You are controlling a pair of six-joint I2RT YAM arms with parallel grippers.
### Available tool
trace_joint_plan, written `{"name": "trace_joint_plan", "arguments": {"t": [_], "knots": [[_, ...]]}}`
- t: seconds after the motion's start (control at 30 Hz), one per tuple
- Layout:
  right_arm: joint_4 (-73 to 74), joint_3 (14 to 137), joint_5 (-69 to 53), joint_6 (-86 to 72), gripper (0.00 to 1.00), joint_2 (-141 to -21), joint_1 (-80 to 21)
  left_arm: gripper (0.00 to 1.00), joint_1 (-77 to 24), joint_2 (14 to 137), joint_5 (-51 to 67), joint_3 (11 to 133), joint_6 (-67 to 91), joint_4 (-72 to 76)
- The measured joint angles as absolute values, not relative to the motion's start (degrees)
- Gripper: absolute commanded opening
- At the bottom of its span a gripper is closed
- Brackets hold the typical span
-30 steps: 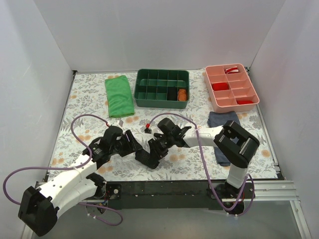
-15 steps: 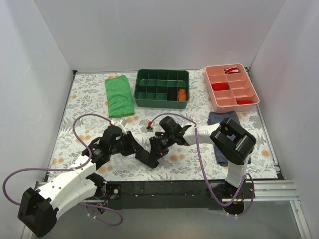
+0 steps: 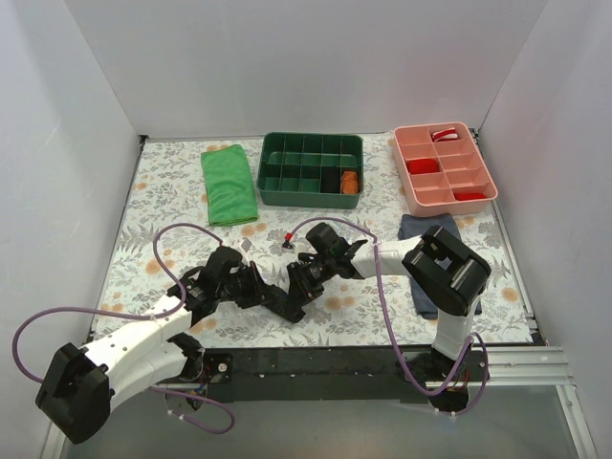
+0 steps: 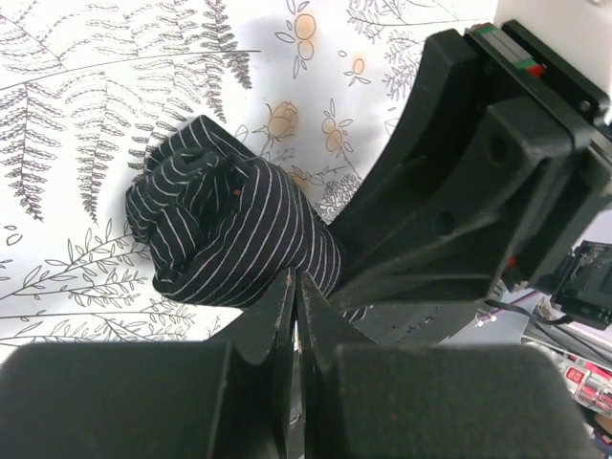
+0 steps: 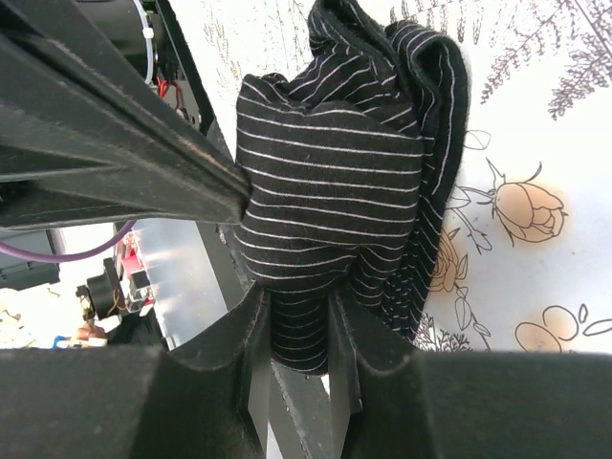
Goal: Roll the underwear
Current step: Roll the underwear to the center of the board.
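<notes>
Top external view has the table (image 3: 163,191) with a flower-pattern cover filling most of the frame. On it, at the upper middle, stands a dark green tray (image 3: 308,200) with many compartments. One compartment on its right side holds something orange (image 3: 350,182). At the upper right is a pink tray (image 3: 454,206) with red pieces inside. A bright green folded cloth (image 3: 228,185) lies left of the green tray, and a navy folded garment (image 3: 430,229) lies right of centre, partly under the right arm.

Both arms reach to the lower middle of the frame, where the underwear (image 3: 290,301) sits on the table as a small dark bundle between them. The left gripper (image 3: 268,292) comes from the left and the right gripper (image 3: 304,280) from the upper right, and both touch the bundle.

From the left wrist, the underwear (image 4: 229,229) is a striped black lump left of centre. The left gripper (image 4: 296,287) has its fingers nearly together, in front of the lower edge of the fabric.

From the right wrist, the underwear (image 5: 335,182) fills the centre, and the right gripper (image 5: 298,320) is clamped on a fold of it.

A small red object (image 3: 287,239) lies just above the grippers.
</notes>
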State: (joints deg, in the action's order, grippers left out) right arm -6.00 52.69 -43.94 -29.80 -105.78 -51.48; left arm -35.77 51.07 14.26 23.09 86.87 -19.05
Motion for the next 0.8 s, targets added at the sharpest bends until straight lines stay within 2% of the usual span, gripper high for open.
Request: {"name": "trace_joint_plan", "arguments": {"t": [0.27,0.4,0.6,0.8], "knots": [[-5.98,52.69,-43.90,-29.78,0.17,-105.80,-51.44,0.00,-35.99,53.49,11.86,23.00,87.94,-17.45],[-5.91,52.66,-43.75,-29.74,0.26,-105.80,-51.44,0.00,-36.36,55.53,10.85,22.72,88.75,-15.35],[-4.99,52.60,-41.76,-29.12,0.49,-104.55,-51.57,0.00,-37.52,58.85,8.75,22.13,89.45,-11.79],[0.01,52.62,-32.21,-24.82,0.55,-99.66,-53.43,0.00,-38.11,60.38,7.09,22.13,90.35,-10.24]]}}
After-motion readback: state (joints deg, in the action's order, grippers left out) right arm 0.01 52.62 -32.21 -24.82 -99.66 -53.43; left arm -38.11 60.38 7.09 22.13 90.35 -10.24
